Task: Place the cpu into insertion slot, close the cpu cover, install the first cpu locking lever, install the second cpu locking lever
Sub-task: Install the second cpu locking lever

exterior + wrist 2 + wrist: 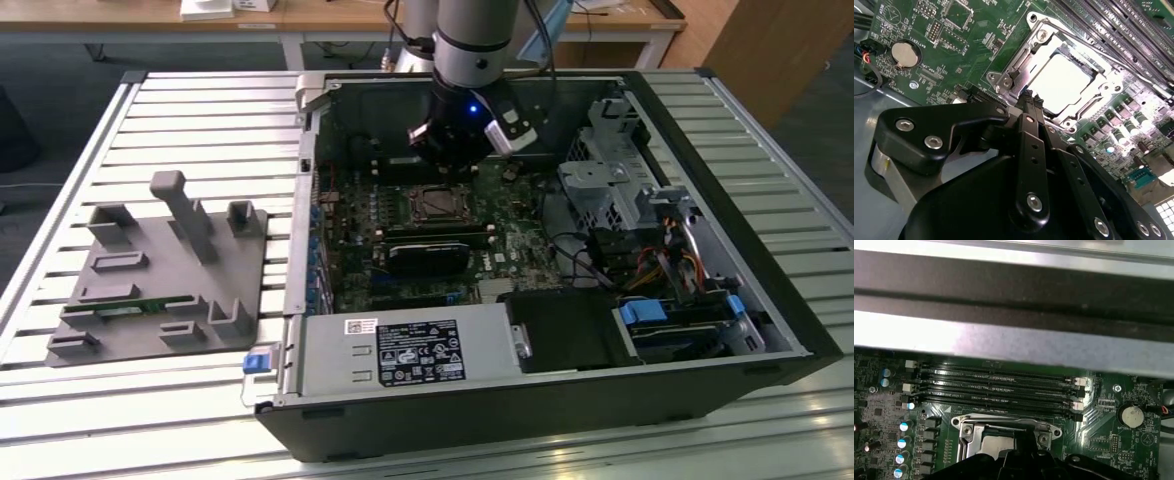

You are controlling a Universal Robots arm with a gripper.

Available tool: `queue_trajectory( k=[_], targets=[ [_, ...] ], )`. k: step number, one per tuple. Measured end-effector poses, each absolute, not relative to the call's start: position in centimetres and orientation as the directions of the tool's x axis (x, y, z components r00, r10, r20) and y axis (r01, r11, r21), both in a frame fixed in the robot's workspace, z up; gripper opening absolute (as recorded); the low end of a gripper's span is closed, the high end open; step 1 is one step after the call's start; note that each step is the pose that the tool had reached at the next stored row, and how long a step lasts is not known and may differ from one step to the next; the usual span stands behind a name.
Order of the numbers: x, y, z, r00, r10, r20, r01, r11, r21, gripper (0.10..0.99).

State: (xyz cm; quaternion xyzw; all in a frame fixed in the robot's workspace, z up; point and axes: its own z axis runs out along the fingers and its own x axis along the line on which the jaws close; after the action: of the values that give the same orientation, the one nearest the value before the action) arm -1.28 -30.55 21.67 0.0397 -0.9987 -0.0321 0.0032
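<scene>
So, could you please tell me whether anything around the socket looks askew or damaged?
Nothing stands out. The cpu lies flat and square inside the cover window, and the shut gripper is at the cover's edge.

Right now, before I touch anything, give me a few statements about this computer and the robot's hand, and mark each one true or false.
1. The cpu lies in the insertion slot. True.
2. The cpu cover stands raised off the chip. False: it lies flat, framing the chip.
3. The hand hangs over the grey tray outside the case. False: it is inside the computer case, right beside the socket.
4. A round coin battery sits on the green board. True.
</scene>
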Motion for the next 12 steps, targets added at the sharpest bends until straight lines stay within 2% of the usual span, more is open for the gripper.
queue_trajectory(
  k=[12],
  targets=[
    [-1.29,-30.77,22.6,-0.997,-0.077,0.004,-0.077,0.995,0.064,0.106]
  ],
)
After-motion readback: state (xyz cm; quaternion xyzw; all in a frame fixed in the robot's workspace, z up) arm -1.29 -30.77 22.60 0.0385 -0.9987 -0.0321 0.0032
